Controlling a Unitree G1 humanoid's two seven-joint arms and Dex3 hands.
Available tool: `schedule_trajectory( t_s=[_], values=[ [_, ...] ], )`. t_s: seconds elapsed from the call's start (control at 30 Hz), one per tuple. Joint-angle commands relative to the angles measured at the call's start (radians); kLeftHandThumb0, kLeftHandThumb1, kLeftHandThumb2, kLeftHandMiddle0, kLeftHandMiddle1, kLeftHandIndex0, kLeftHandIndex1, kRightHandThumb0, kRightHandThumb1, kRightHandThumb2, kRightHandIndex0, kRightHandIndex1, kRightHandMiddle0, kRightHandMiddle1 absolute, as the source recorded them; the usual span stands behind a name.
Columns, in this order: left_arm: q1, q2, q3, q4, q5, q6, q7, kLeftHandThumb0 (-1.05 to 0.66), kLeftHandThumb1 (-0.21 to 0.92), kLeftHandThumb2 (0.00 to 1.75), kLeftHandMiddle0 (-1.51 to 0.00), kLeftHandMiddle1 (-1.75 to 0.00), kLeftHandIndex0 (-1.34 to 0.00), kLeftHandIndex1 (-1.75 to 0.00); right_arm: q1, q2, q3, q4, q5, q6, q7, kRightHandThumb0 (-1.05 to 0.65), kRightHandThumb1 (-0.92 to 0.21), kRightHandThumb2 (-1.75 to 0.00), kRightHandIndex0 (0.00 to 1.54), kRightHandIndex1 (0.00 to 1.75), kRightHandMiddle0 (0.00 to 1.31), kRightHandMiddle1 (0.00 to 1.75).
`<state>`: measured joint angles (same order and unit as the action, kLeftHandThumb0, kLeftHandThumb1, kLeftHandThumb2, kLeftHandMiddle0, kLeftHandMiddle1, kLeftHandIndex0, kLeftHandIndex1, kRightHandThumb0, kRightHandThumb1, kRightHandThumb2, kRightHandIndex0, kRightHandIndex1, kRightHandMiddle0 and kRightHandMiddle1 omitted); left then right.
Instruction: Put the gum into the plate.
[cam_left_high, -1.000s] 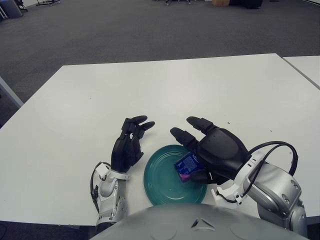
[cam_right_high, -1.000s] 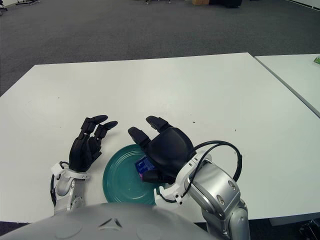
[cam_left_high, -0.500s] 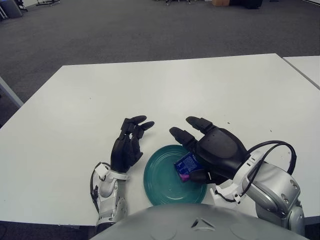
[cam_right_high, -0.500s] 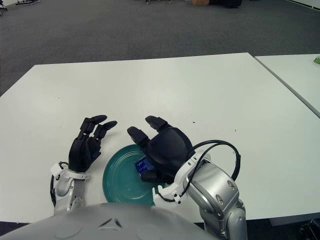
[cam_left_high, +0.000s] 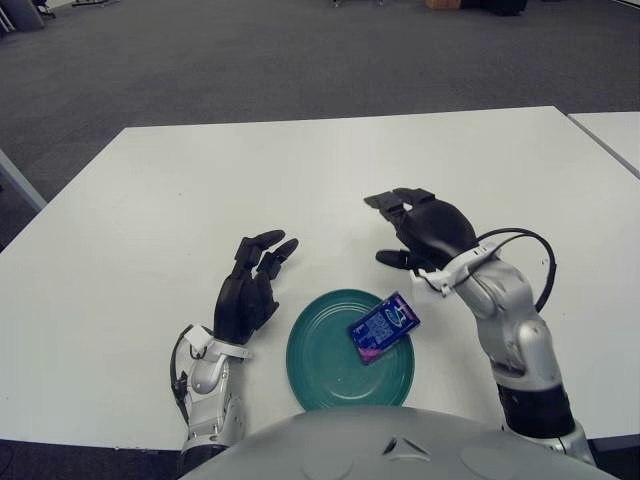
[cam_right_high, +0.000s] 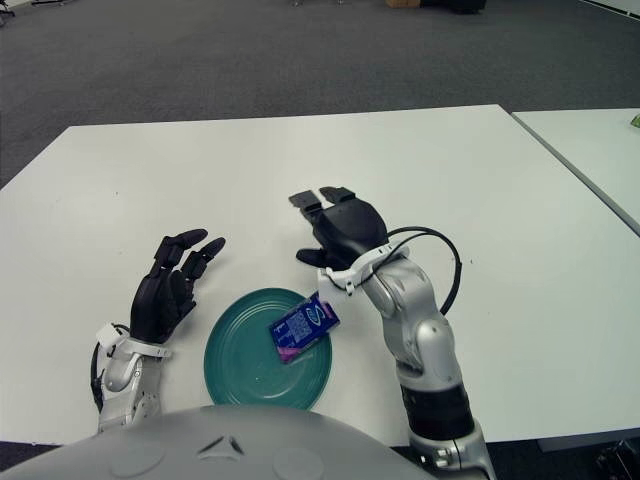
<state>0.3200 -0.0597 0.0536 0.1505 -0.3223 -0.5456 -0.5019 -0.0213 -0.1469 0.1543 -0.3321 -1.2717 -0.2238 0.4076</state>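
One white table (cam_left_high: 150, 180). One teal plate (cam_left_high: 320, 365) near its front edge. Two hands: right hand (cam_left_high: 425, 232) raised beyond the plate, fingers loosely open, empty; left hand (cam_left_high: 248, 290) left of the plate, fingers spread. One gum pack (cam_left_high: 383, 326) lying on the plate's right rim.

Near rim of the plate (cam_left_high: 305, 375) behind robot's head (cam_left_high: 400, 445).

— Can you read anything on the small blue rectangular gum packet (cam_left_high: 382, 326) lying in the teal round plate (cam_left_high: 320, 365)?
— You can't; its pale print is illegible.
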Motion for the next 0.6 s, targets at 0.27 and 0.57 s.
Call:
schedule_trajectory(
  t_s=[0.27,0.57],
  values=[
    [0.085,0.037,0.048,0.165,0.082,0.133,0.134,-0.90,0.92,0.91,-0.33,-0.24,-0.02,-1.00,-0.262,-0.136,-0.056,0.663,0.213,-0.051,-0.485,-0.76,-0.92,-0.70,0.30,0.02,0.00,0.58],
    [0.084,0.047,0.046,0.167,0.084,0.147,0.129,-0.90,0.92,0.93,-0.31,-0.21,0.00,-0.99,-0.376,0.081,-0.457,0.757,0.951,0.167,-0.338,-0.78,-0.92,-0.79,0.40,0.06,0.00,0.67]
  ],
)
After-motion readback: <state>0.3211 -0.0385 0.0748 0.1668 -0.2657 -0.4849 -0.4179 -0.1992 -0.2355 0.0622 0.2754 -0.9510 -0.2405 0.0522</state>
